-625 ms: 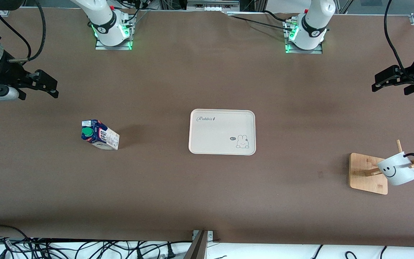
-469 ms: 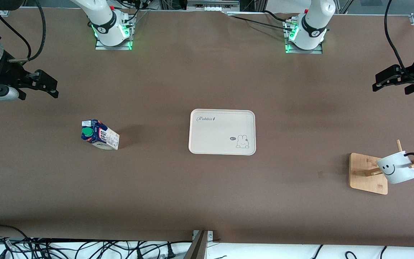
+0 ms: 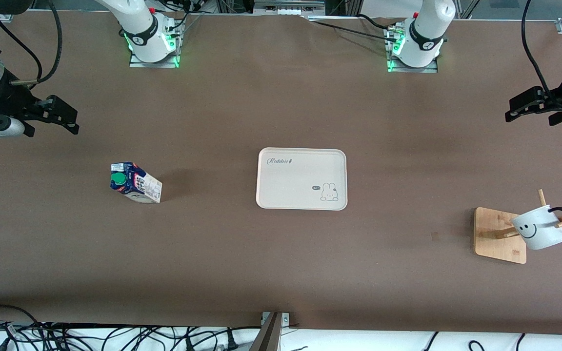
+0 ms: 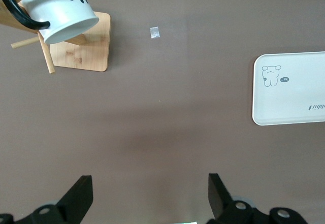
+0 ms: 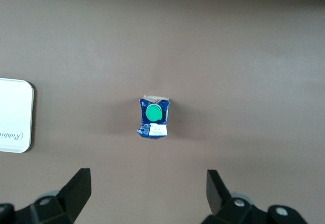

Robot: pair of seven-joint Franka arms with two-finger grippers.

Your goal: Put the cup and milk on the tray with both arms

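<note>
Take the cream-white rectangular plastic tray [image 3: 291,187] with its "Rabbit" script and bunny drawing as the centre of the clock in the front view. It lies flat and bare on the brown table [image 3: 281,263].

Nearest the front camera, at about four o'clock from the tray and well apart from it, toward the left arm's end of the table, stands a square wooden rack base [image 3: 498,234] with thin wooden pegs. The white ceramic mug with the black smiley face and black loop handle [image 3: 539,230] hangs tilted on those pegs, clear of the table. It seems to be caught by its handle, though the peg inside is hard to make out.

At nine o'clock from the tray, well apart, toward the right arm's end, stands the small gable-top milk carton [image 3: 135,183], upright, with a dark blue top, a round green cap and pale sides.

At about two o'clock the left gripper [image 3: 511,111] hovers over bare table, its fingers spread wide and holding nothing. At about ten o'clock the right gripper [image 3: 73,122] hovers likewise over bare table, released and empty; its wrist view looks down on the carton's cap.
</note>
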